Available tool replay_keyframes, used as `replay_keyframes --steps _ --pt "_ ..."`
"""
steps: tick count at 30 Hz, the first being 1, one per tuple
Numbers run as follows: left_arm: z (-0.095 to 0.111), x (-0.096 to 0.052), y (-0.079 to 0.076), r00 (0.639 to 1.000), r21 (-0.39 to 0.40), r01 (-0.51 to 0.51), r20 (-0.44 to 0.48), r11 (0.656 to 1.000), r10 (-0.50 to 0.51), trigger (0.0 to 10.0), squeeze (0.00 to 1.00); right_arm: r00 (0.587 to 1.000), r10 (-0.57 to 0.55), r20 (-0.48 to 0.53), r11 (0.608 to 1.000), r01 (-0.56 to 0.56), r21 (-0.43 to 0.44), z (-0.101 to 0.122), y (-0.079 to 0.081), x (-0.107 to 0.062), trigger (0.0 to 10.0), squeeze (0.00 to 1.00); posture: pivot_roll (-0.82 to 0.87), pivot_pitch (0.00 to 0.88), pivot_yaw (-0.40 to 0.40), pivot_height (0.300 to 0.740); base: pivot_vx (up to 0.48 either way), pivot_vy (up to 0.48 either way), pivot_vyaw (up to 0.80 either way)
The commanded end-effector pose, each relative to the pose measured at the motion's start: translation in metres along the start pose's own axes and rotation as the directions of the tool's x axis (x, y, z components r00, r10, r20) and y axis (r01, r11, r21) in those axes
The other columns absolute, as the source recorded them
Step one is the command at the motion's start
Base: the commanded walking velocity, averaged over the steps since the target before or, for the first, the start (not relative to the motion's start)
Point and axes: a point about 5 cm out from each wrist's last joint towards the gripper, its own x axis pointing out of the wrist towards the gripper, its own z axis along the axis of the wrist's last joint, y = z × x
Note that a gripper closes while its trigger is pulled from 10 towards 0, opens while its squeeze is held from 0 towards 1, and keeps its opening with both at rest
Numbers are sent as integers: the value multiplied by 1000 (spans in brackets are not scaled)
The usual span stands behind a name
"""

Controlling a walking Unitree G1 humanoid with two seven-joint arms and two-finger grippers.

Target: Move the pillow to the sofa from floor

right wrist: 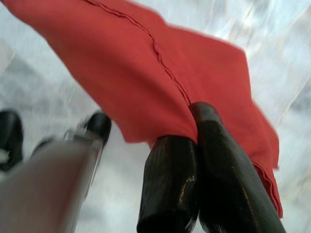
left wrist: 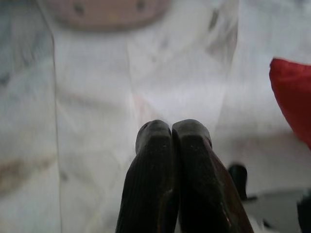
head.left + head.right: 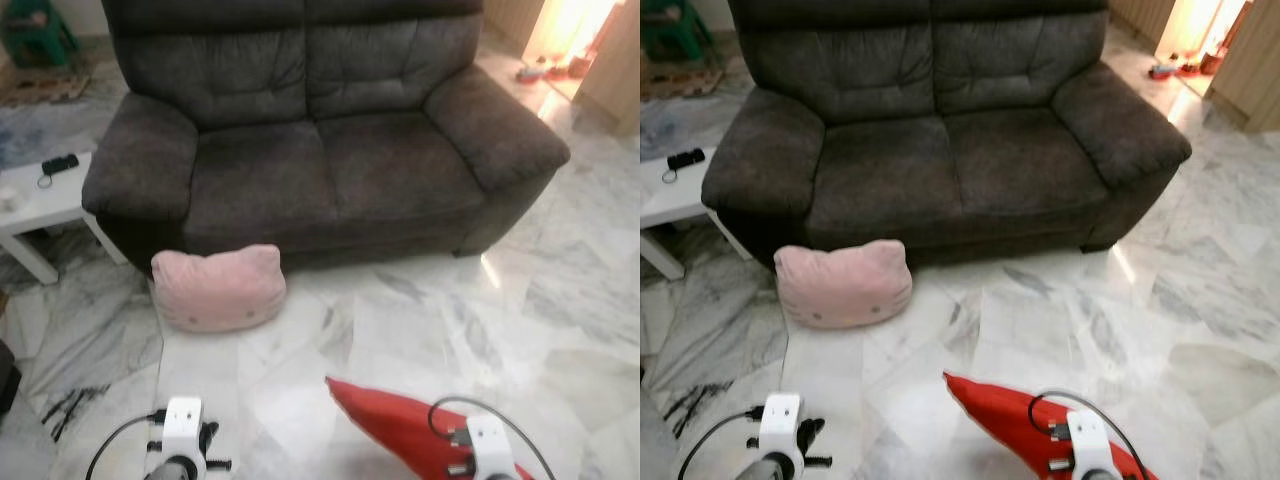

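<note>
Filling the far side: dark sofa (image 3: 320,140), seat bare. Pink pillow (image 3: 218,288) on marble floor (image 3: 560,330), touching sofa's front-left base. Red pillow (image 1: 146,73) near robot, right gripper (image 1: 197,131) clamped on its edge. Left gripper (image 2: 172,138) closed, holding nothing, over floor.

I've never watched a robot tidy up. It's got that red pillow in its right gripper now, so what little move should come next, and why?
Probably lift and carry it forward toward the sofa. The right gripper is shut on the red pillow's edge, while the pillow hangs low over the marble floor, short of the seat.
</note>
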Motion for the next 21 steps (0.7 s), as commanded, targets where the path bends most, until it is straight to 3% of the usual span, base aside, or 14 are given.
replay_keyframes --steps 1,10,11,13,17,21 --pt "-14 -3 2 998 -16 -15 -59 1000 14 10000 0 1000 12 -22 1000 -11 24 -7 1 -1 10000 0 5 97 -29 740 0 0 0" --pt "-34 -10 12 985 -24 -98 -146 995 93 10000 0 991 100 -89 994 -96 48 -24 17 -4 10000 0 4 97 -27 740 0 0 0" --pt "-37 -12 12 982 -17 -101 -160 995 97 10000 0 992 87 -95 995 -81 62 -25 15 -4 10000 0 5 97 -27 740 0 0 0" --pt "-40 -13 14 979 2 -105 -174 994 103 10000 0 994 66 -86 998 -66 2 -23 9 -4 10000 0 5 97 -27 740 0 0 0" --pt "-45 -16 18 975 31 -113 -191 993 116 10000 0 995 8 -95 1000 -9 -11 -24 -19 -7 10000 0 6 98 -24 740 0 0 0" --pt "-49 -18 19 971 59 -103 -212 993 113 10000 0 996 -8 -93 1000 9 1 -28 -24 -9 10000 0 3 95 -23 740 0 0 0"
